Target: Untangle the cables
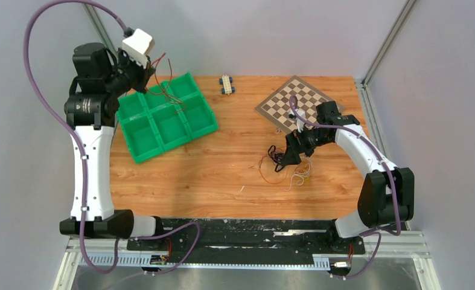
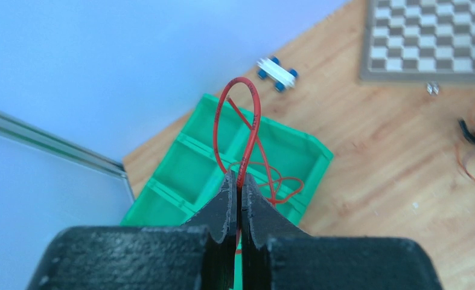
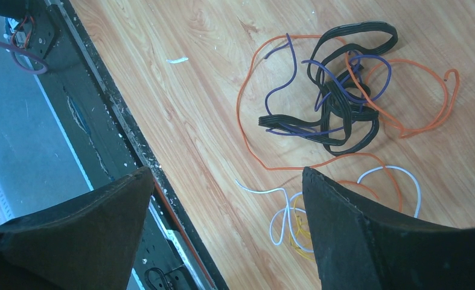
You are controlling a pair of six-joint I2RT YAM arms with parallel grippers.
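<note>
Your left pincer point(image 2: 239, 184) is pressed together on a red cable point(image 2: 242, 79), holding its loop above the green tray point(image 2: 192, 160) at the bench's point(image 1: 223, 175) far left. Your right pincer point(image 3: 226, 175) hangs spread over the tangle point(image 3: 343, 115), right of centre near the chessboard point(image 1: 295, 103). These wires look light, limp and slightly springy. Take a free end, such as the orange wire's point(image 3: 238, 109), not a loop. The wood looks smooth, so the wires lie flat on it. Walls stand close.

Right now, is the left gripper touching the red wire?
Touching. The left wrist view shows the left gripper shut on the red wire, which loops up from between its jaws.
</note>
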